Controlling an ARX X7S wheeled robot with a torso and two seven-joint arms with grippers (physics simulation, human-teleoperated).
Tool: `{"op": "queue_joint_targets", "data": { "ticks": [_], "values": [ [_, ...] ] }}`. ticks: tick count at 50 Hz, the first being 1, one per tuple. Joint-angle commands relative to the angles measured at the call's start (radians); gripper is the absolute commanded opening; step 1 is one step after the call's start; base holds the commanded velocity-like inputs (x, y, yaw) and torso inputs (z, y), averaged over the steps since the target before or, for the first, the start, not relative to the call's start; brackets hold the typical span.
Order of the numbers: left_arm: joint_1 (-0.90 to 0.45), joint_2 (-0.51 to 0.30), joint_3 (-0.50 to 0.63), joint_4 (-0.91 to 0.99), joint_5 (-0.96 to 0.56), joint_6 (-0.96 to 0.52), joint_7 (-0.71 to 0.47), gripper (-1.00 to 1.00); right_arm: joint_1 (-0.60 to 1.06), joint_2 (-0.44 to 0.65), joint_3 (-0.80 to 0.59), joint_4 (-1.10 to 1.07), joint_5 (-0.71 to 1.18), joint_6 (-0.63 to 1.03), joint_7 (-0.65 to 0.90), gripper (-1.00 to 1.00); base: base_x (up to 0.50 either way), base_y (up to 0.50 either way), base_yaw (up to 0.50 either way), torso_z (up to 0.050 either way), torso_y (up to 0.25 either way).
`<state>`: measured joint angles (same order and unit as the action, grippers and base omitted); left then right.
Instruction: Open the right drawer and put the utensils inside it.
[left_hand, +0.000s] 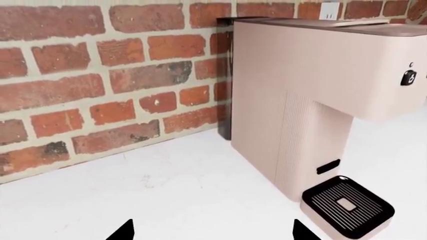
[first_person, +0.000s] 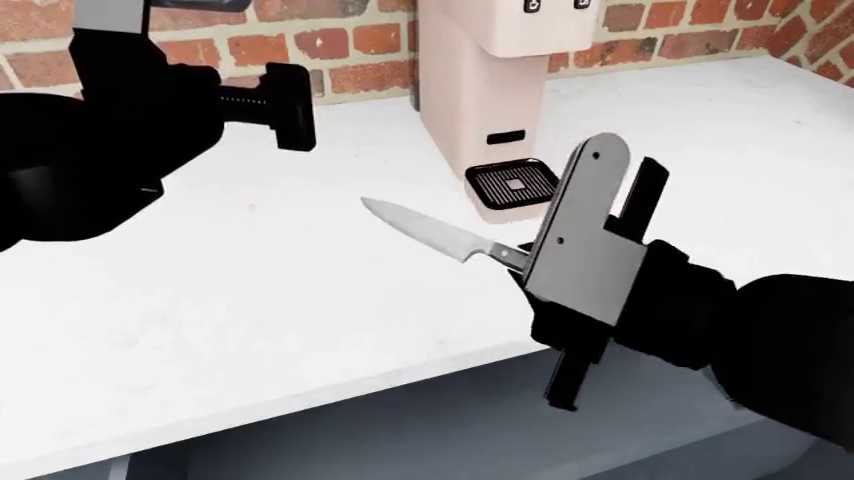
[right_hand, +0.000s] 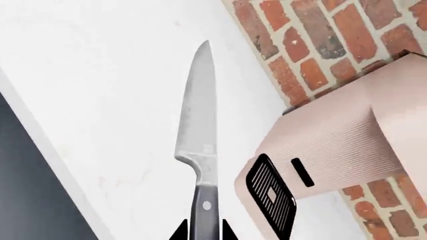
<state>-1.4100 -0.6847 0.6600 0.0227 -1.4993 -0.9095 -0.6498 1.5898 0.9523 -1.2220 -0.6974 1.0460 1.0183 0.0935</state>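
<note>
My right gripper (first_person: 530, 262) is shut on the black riveted handle of a chef's knife (first_person: 424, 229). The knife hangs just above the white counter (first_person: 267, 290), its silver blade pointing left and away from me. In the right wrist view the knife (right_hand: 199, 120) runs straight out from between the fingers of the right gripper (right_hand: 204, 233). My left gripper (first_person: 286, 105) hovers open at the upper left with nothing in it, and in its wrist view the left gripper (left_hand: 211, 231) faces the brick wall and the pink coffee machine. Below the counter's front edge lies the slate-grey drawer (first_person: 427, 425), partly hidden by my right arm.
A pink coffee machine (first_person: 487, 80) with a black drip tray (first_person: 513, 186) stands against the brick wall (first_person: 334, 45), just right of the knife tip. The same machine (left_hand: 313, 95) fills the right half of the left wrist view. The counter edge (right_hand: 50, 155) runs beside the blade.
</note>
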Motion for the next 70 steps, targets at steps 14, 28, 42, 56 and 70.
{"op": "queue_joint_targets", "data": {
  "ticks": [14,28,42,56,70],
  "values": [
    [0.001,0.011,0.009,-0.009,0.010,0.006,0.006,1.00,0.028,0.172,-0.048,-0.175,-0.207,-0.116,-0.108,-1.00,0.00,0.00,0.00,0.000,0.000],
    [-0.003,0.012,0.009,-0.003,0.003,0.002,-0.001,1.00,-0.040,0.084,-0.081,-0.191,-0.186,-0.198,-0.139,-1.00,0.00,0.00,0.00,0.000,0.000],
    [-0.002,0.012,0.012,-0.010,0.007,0.005,0.005,1.00,-0.111,-0.012,-0.174,-0.127,-0.280,-0.234,-0.202,-1.00,0.00,0.00,0.00,0.000,0.000],
    [0.000,0.013,0.015,-0.010,0.009,0.008,0.007,1.00,-0.151,-0.077,-0.249,-0.071,-0.344,-0.227,-0.231,-1.00,0.00,0.00,0.00,0.000,0.000],
    [-0.005,0.007,0.013,-0.001,0.000,0.002,-0.004,1.00,-0.201,-0.063,-0.319,-0.050,-0.364,-0.195,-0.245,-1.00,0.00,0.00,0.00,0.000,0.000]
  ]
}}
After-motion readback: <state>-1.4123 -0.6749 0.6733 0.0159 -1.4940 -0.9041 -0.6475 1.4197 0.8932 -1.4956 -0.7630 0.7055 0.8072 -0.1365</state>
